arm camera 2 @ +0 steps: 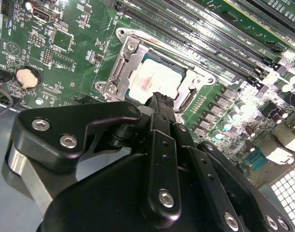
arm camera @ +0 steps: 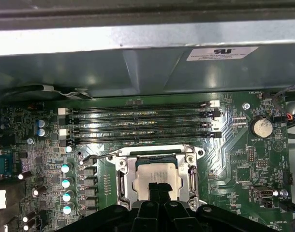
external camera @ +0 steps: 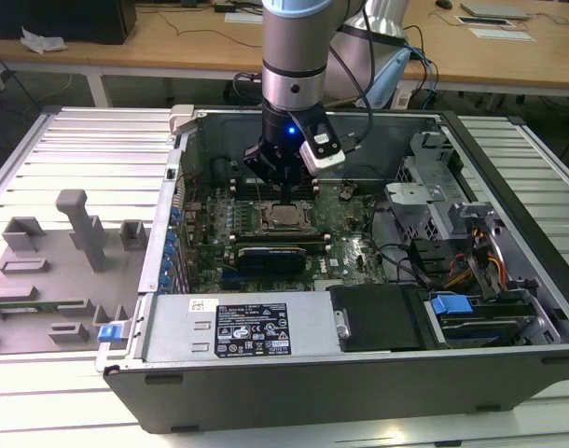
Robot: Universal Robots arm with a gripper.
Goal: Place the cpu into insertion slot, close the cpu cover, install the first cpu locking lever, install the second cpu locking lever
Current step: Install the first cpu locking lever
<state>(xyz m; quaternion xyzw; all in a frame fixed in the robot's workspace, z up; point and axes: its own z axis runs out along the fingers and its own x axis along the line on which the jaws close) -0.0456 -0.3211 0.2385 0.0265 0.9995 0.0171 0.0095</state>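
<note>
The cpu [arm camera: 154, 175] is a silvery-tan square chip lying flat in its insertion slot [external camera: 286, 220] on the green motherboard, also visible in the second wrist view [arm camera 2: 154, 77]. The cpu cover [arm camera: 122, 181], a metal frame with a square window, lies down around the chip [arm camera 2: 119, 67]. A thin wire locking lever [arm camera: 96, 157] sticks out from one corner of the socket. My gripper [external camera: 286, 198] hangs straight over the socket, black fingers pressed together, tips right at the chip's top face in both wrist views [arm camera 2: 159, 99] [arm camera: 157, 187]. Nothing shows between them.
Black memory slots [arm camera: 142, 123] run beside the socket, with a coin battery [arm camera: 260, 127] nearby. A long black card [external camera: 270, 254], the power supply [external camera: 238, 327] and a drive cage [external camera: 434, 196] crowd the open case. A grey fixture [external camera: 79, 233] stands at the exterior view's left.
</note>
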